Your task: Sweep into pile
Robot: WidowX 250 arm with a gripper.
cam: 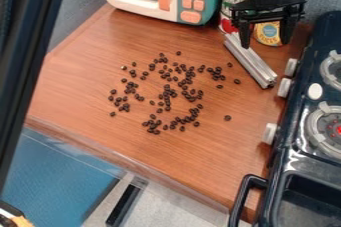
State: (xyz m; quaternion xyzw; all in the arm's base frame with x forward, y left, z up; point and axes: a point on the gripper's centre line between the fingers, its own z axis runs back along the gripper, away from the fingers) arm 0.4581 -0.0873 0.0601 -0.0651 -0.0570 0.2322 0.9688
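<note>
Camera view | beans (167, 93): dark brown, small, loosely scattered | claw (266, 43): spread wide, empty

Dozens of small, dark brown coffee beans (167, 89) lie loose across the middle of the wood-grain table (80, 79), ungathered. They form a ragged patch, some touching in tight clumps, others apart with bare wood between. The clumps are densest through the patch's centre and toward the table's near edge; a looser group lies toward its left edge. A few strays sit apart toward the right edge. A straight, silvery bar (250, 62) with lengthwise ridges lies toward the table's far right corner, slanting, its near end closer to the right edge, apart from the beans.
</note>
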